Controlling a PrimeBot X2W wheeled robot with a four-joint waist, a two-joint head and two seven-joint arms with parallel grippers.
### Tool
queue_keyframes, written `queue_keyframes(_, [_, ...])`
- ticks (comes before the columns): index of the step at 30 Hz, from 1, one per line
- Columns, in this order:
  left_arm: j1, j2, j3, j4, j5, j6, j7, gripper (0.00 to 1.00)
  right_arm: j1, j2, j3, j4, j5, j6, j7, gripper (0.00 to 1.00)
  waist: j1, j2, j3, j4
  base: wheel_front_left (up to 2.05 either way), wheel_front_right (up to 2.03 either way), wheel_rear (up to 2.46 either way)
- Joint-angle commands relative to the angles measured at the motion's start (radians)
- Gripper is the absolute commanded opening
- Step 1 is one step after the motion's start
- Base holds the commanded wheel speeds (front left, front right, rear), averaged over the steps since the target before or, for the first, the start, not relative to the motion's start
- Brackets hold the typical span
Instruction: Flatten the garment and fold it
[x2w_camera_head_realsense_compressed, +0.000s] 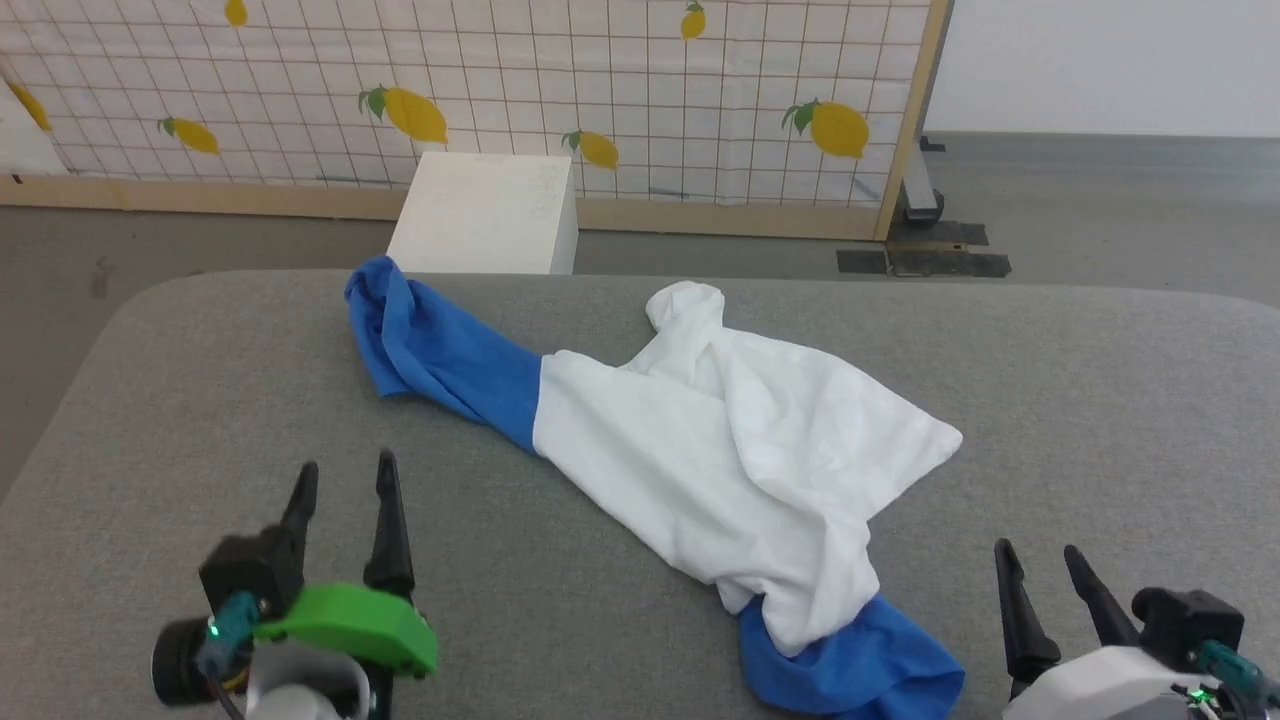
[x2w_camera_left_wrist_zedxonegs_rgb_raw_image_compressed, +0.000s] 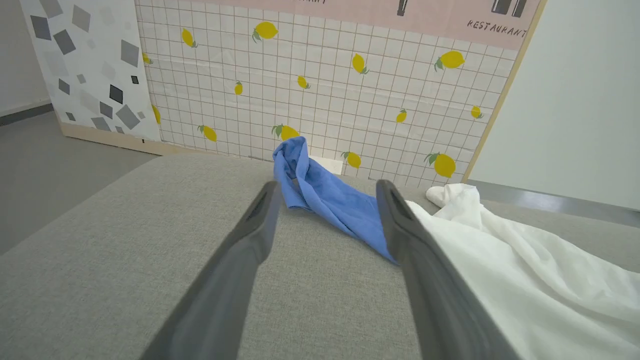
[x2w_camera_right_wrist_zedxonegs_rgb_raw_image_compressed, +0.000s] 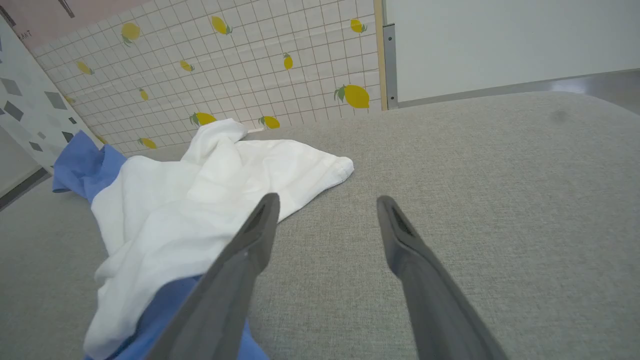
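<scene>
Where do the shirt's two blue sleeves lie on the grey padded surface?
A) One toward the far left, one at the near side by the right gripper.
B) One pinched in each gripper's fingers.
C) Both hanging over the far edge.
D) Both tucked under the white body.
A: one blue sleeve of the shirt stretches to the far left and the other sleeve bunches near the right gripper, which is open and empty.

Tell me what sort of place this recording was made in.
Probably a staged robot test area, not a real home: a freestanding wood-framed backdrop printed with lemon tiles, the word RESTAURANT printed above them, and a grey fabric-covered table holding the garment, on a bare grey floor.
</scene>
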Motion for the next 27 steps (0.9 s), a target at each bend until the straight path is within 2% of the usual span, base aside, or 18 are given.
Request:
queue_keyframes(1, [0.031, -0.011, 0.013, -0.013, 0.031, -0.003, -0.004, 1.0, 0.004, 0.0, -0.003, -0.016, -0.012, -0.002, 0.039, 1.0, 0.0, 0.0, -0.004, 0.004, 0.0, 0.0, 0.0])
queue_keyframes(5, [0.076, -0.026, 0.055, -0.04, 0.091, -0.026, -0.005, 1.0, -0.009, 0.0, 0.035, -0.089, -0.023, -0.002, 0.278, 1.0, 0.0, 0.0, -0.005, 0.004, 0.0, 0.0, 0.0])
queue_keyframes(8, [0.088, -0.036, 0.079, -0.055, 0.123, -0.041, -0.005, 1.0, -0.036, 0.0, 0.11, -0.155, -0.078, -0.002, 0.532, 1.0, 0.0, 0.0, 0.005, 0.0, 0.0, 0.0, 0.0])
queue_keyframes(12, [0.087, -0.059, 0.09, -0.068, 0.15, -0.06, -0.005, 1.0, -0.074, 0.0, 0.194, -0.177, -0.156, -0.002, 0.809, 1.0, 0.0, 0.0, 0.024, 0.011, 0.0, 0.0, 0.0])
queue_keyframes(16, [0.083, -0.092, 0.112, -0.07, 0.146, -0.077, -0.005, 1.0, -0.11, 0.0, 0.242, -0.129, -0.189, -0.002, 0.955, 1.0, 0.0, 0.0, 0.049, 0.027, 0.0, 0.0, 0.0])
queue_keyframes(20, [0.077, -0.117, 0.131, -0.064, 0.154, -0.098, -0.005, 1.0, -0.13, 0.0, 0.265, -0.053, -0.196, -0.002, 0.989, 1.0, 0.0, 0.0, 0.072, 0.05, 0.0, 0.0, 0.0])
queue_keyframes(22, [0.077, -0.128, 0.142, -0.06, 0.16, -0.107, -0.005, 1.0, -0.131, 0.0, 0.269, -0.02, -0.158, -0.002, 0.995, 1.0, 0.0, 0.0, 0.08, 0.056, 0.0, 0.0, 0.0])
queue_keyframes(23, [0.077, -0.132, 0.147, -0.059, 0.162, -0.11, -0.005, 1.0, -0.134, 0.0, 0.272, -0.014, -0.15, -0.002, 0.987, 0.41, 0.0, 0.0, 0.08, 0.058, 0.0, 0.0, 0.0])
queue_keyframes(24, [0.079, -0.137, 0.155, -0.058, 0.166, -0.113, -0.005, 1.0, -0.14, 0.0, 0.267, -0.012, -0.139, -0.002, 0.969, 0.0, 0.0, 0.0, 0.081, 0.059, 0.0, 0.0, 0.0])
queue_keyframes(27, [0.082, -0.148, 0.175, -0.061, 0.175, -0.123, -0.005, 1.0, -0.153, -0.013, 0.223, -0.024, -0.124, -0.002, 0.935, 0.0, 0.0, 0.0, 0.085, 0.061, 0.0, 0.0, 0.0])
